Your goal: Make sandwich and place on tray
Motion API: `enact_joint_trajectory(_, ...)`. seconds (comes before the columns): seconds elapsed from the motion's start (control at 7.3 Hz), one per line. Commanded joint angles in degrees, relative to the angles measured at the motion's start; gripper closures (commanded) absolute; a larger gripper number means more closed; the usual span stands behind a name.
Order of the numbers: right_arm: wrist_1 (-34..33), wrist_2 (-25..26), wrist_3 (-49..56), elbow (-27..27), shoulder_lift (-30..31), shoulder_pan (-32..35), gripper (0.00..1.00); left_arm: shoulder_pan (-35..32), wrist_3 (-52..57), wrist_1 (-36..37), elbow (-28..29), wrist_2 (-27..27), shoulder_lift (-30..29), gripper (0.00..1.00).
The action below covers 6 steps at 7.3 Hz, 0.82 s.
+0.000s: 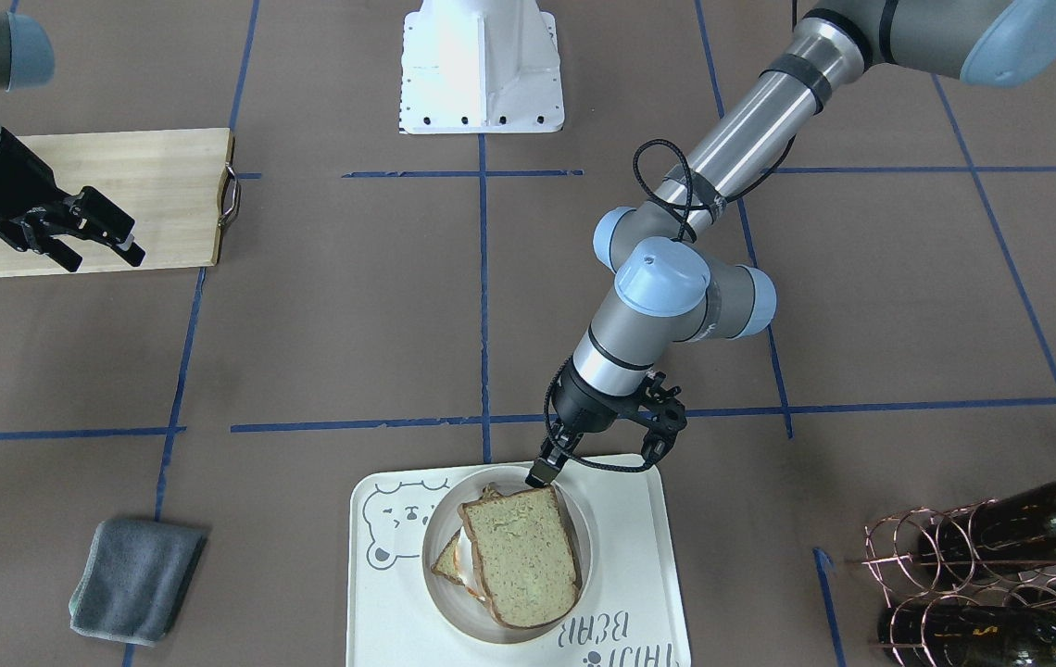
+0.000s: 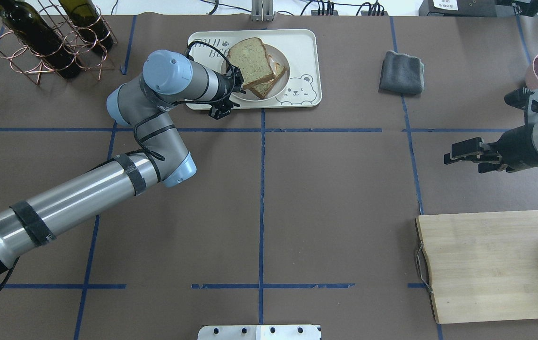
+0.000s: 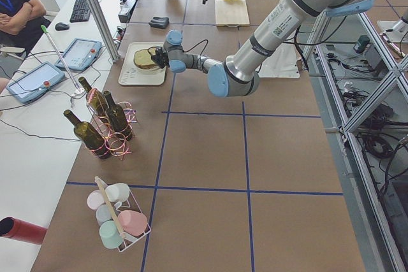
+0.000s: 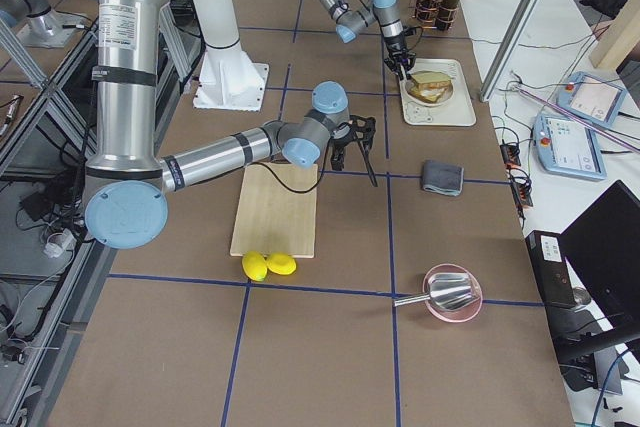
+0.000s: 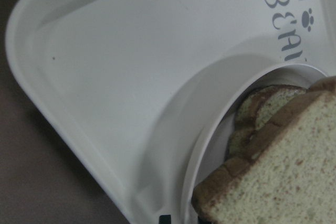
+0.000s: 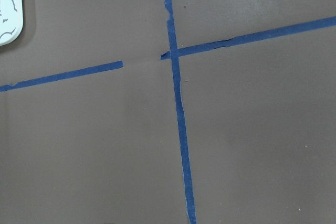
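Sandwich (image 1: 519, 556) is sitting on its dish (image 1: 445, 602) on the tray (image 1: 380, 621), top slice skewed. The left gripper (image 1: 539, 475) looks to be opening at the dish rim at 12 o'clock. The right gripper (image 1: 104, 257) is hanging open, well apart.

Sandwich (image 1: 521, 554) on dish (image 1: 443, 607), dish on tray (image 1: 380, 621); left gripper (image 1: 539, 476) at dish rim, apparently touching.

With the dish (image 1: 440, 523) rim and sandwich (image 1: 521, 556) crowding my left jaws on the tray (image 1: 639, 574) and the bottle rack (image 1: 963, 574) standing well aside, bare surface (image 1: 352, 324) lies open toward the cutting board (image 1: 148, 185).
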<state>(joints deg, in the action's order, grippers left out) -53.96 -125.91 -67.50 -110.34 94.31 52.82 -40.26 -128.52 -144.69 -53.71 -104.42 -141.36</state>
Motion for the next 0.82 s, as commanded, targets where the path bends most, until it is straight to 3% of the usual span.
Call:
enact_joint_trajectory(0.0,0.0,0.1,-0.1,-0.1,0.1,0.3,0.00,-0.3,5.5,7.9,-16.7,-3.1,9.4,0.00)
enact_joint_trajectory(0.14,-0.1,0.1,0.0,-0.7,2.1,2.2,0.00,-0.1,13.9,12.5,-28.9,-4.8,17.1,0.00)
enact_joint_trajectory(0.41,-0.7,-3.1,7.7,-1.4,5.8,7.2,0.00,-0.4,36.5,20.1,-45.7,-8.3,29.1,0.00)
enact_joint_trajectory(0.68,-7.3,-3.9,23.0,-1.5,9.0,13.2,0.00,-5.0,58.3,20.8,-53.0,-12.3,40.3,0.00)
